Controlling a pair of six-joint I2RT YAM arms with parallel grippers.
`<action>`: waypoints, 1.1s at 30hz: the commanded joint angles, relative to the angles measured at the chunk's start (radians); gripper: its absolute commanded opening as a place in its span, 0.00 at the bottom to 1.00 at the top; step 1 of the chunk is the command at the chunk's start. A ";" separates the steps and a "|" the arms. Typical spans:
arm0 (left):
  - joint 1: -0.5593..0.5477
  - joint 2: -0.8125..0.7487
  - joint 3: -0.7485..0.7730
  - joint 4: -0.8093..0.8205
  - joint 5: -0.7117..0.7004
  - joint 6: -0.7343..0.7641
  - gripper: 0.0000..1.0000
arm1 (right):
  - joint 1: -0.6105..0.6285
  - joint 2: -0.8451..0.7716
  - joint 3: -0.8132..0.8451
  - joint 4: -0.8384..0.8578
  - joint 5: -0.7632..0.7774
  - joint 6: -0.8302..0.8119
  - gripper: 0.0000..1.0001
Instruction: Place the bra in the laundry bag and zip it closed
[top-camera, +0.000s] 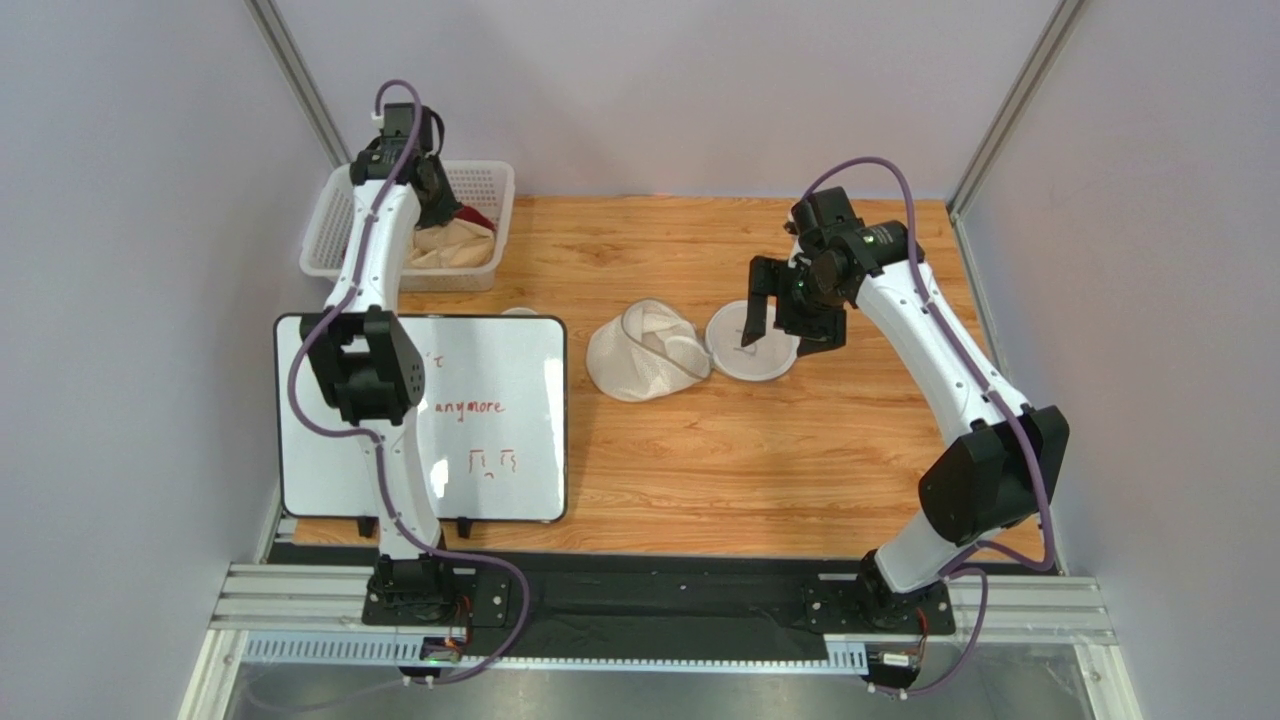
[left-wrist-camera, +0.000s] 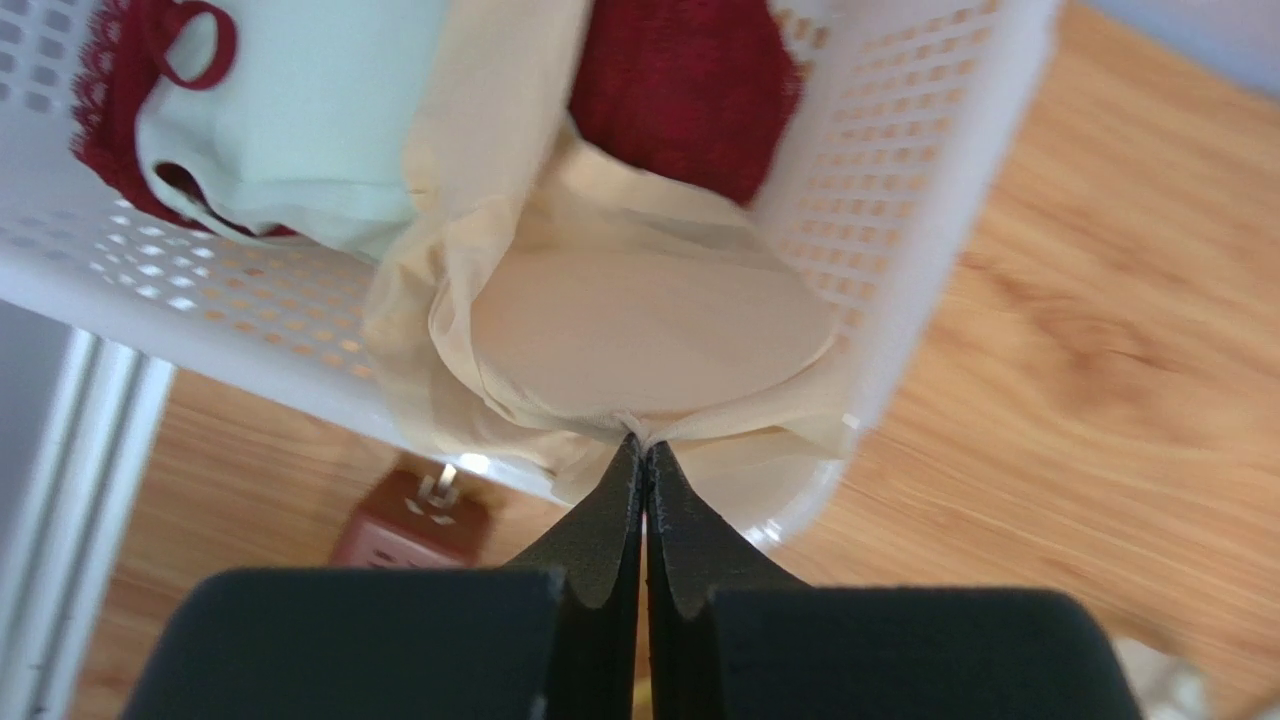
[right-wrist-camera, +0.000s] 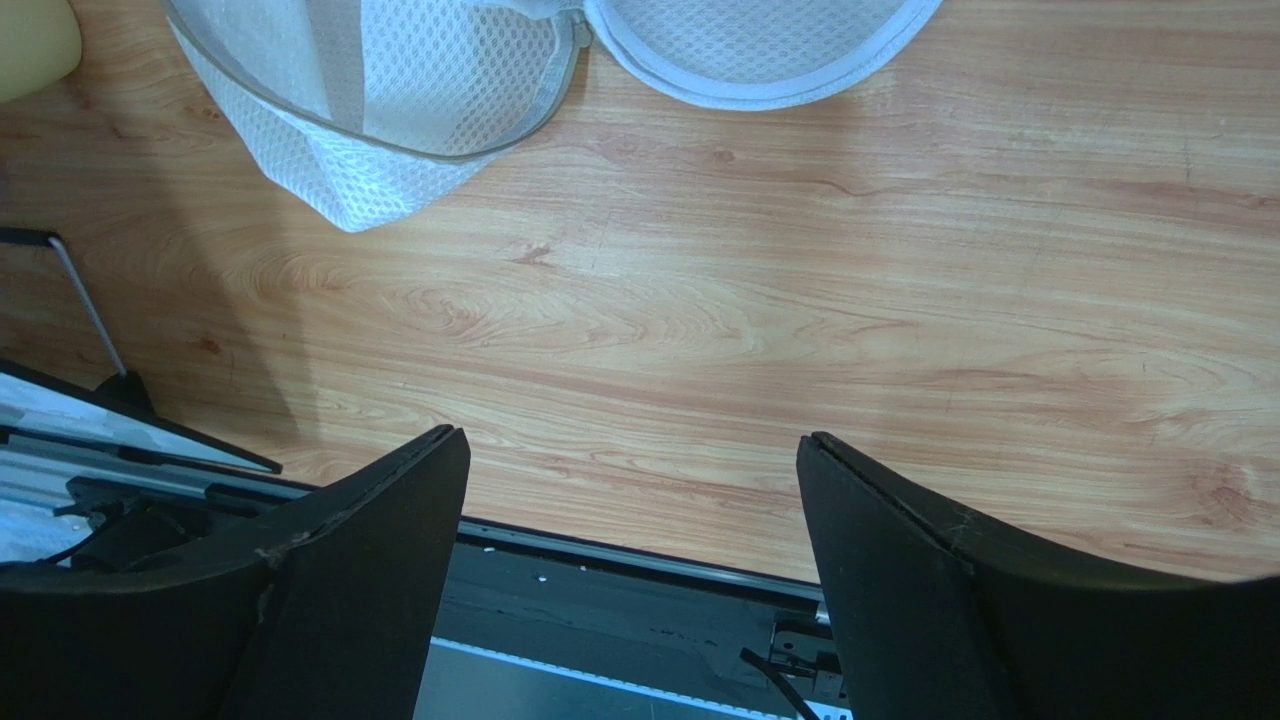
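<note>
My left gripper (left-wrist-camera: 643, 450) is pinched shut on the edge of the soft pale beige padded bra (left-wrist-camera: 631, 323), which drapes over the wall of the white plastic lattice basket (left-wrist-camera: 917, 225). My right gripper (right-wrist-camera: 628, 438) hovers with fingers wide apart beside the round off-white mesh laundry bag (top-camera: 649, 353), which lies unzipped on the table. Carrying, bagging and zipping remain

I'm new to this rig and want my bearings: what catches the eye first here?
The left end effector pinches the beige bra at the rim of the white basket, far left corner. Mid-table, the laundry bag lies unzipped, its two mesh halves spread, with the open right end effector near it.
</note>
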 joint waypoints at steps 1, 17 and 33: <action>0.003 -0.178 -0.019 0.039 0.190 -0.214 0.00 | -0.003 -0.010 0.016 0.028 -0.043 -0.001 0.86; -0.067 -0.378 0.062 0.235 0.453 -0.417 0.00 | -0.003 -0.056 -0.023 0.063 -0.114 0.017 0.85; -0.447 -0.474 0.096 0.246 0.709 -0.322 0.00 | -0.003 -0.254 -0.012 0.007 -0.114 0.077 0.87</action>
